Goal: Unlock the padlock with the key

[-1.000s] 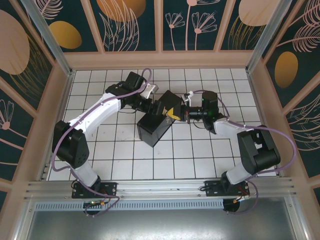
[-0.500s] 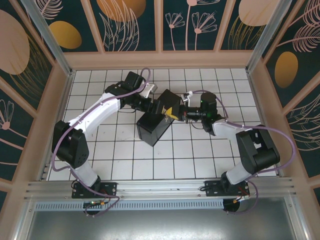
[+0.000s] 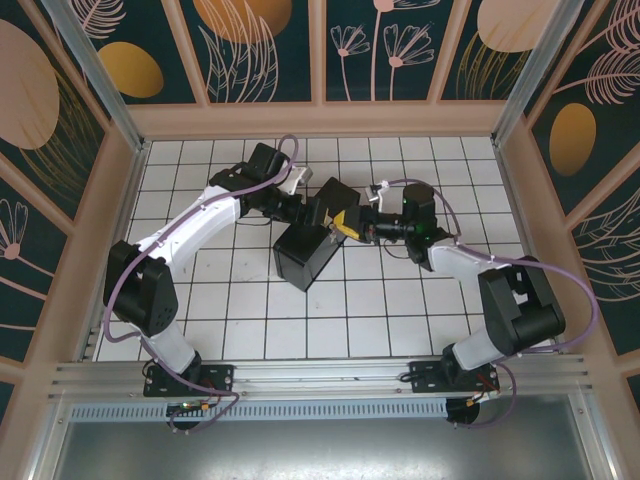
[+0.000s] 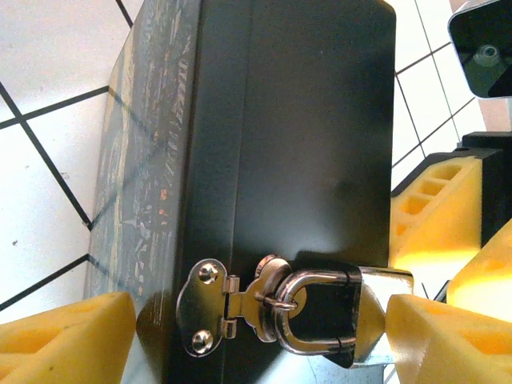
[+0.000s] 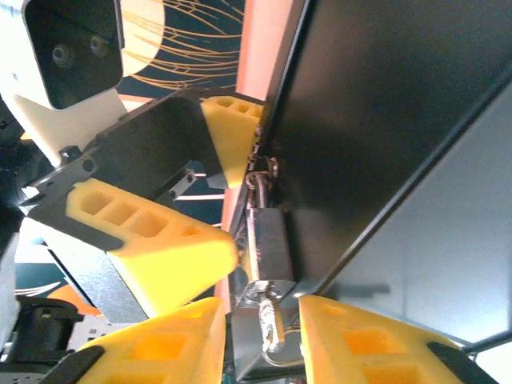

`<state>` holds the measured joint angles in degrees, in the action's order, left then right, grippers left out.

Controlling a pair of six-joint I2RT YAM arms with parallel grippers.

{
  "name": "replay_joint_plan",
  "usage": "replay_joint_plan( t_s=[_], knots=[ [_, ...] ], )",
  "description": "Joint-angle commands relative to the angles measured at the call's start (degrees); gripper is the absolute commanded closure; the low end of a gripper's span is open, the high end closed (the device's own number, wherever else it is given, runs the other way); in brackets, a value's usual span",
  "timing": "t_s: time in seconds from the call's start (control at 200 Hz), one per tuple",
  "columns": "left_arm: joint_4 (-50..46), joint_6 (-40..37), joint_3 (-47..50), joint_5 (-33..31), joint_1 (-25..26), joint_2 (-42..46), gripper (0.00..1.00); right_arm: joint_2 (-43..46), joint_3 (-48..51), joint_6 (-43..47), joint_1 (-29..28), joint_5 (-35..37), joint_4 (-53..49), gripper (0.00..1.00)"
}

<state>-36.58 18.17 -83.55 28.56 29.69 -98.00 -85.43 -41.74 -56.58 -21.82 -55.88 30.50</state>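
Observation:
The small silver padlock [image 4: 376, 310] hangs by its shackle from the hasp [image 4: 210, 308] of the black box [image 3: 300, 262]. My left gripper [image 4: 256, 340] stands wide. One of its fingers [image 4: 64, 340] lies against the painted lid edge and the other is beside the padlock's body, gripping neither. In the right wrist view the key [image 5: 268, 324] sticks out of the padlock's [image 5: 268, 240] base. My right gripper [image 5: 262, 320] is open around the key, with a gap on each side. In the top view both grippers meet at the box's middle, left [image 3: 325, 213] and right [image 3: 352, 226].
The box [image 4: 320, 120] rests on the white tiled floor [image 3: 380, 300] near the middle of the enclosure. Wooden walls [image 3: 320, 120] close in the back and sides. Open tiles lie in front of the box and to both sides.
The box's upper end and both gripper heads have hardly shifted. The right forearm has swung a little. The left arm has hardly moved.

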Motion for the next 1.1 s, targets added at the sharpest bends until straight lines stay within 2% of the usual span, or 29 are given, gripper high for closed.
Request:
replay_joint_plan(
  t_s=[0.0,0.14,0.28,0.41,0.555,0.691,0.791,0.886,1.096],
  knots=[
    [-1.22,0.55,0.87,-0.52,-0.85,-1.24,0.19,1.35,-2.57,7.91,1.15,4.42,-13.61,0.64],
    [-0.31,1.11,0.81,-0.78,-1.22,-1.24,0.19,5.25,-2.79,18.12,3.29,8.16,-22.5,0.61],
    [0.66,1.34,1.38,-1.14,-1.3,-0.95,0.19,14.83,-1.07,35.48,2.15,20.96,-26.3,0.62],
    [-0.09,0.02,-0.18,-1.87,-1.3,-0.91,0.19,22.17,5.86,48.74,-0.81,25.42,-17.77,0.62],
    [0.23,-0.11,-0.66,-2.71,-1.39,-0.55,0.18,24.19,12.36,69.8,-12.13,37.15,-8.89,0.62],
    [-0.24,-0.27,-0.6,-2.86,-1.37,-0.53,0.19,23.7,19.38,81.81,-17.63,44.39,7.56,0.64],
    [-0.53,-0.27,-1.2,-3.3,-1.37,-0.54,0.18,21.71,21.41,87.44,-19.32,50.45,14.77,0.67],
    [-0.27,0.07,-1.0,-3.06,-1.35,0.26,0.19,19.86,23.65,93.67,-21.5,55.0,23.39,0.66],
    [-0.51,-0.14,-0.82,-3.07,-1.31,0.64,0.19,13.73,23.41,104.96,-23.79,58.29,31.22,0.63]
  ],
)
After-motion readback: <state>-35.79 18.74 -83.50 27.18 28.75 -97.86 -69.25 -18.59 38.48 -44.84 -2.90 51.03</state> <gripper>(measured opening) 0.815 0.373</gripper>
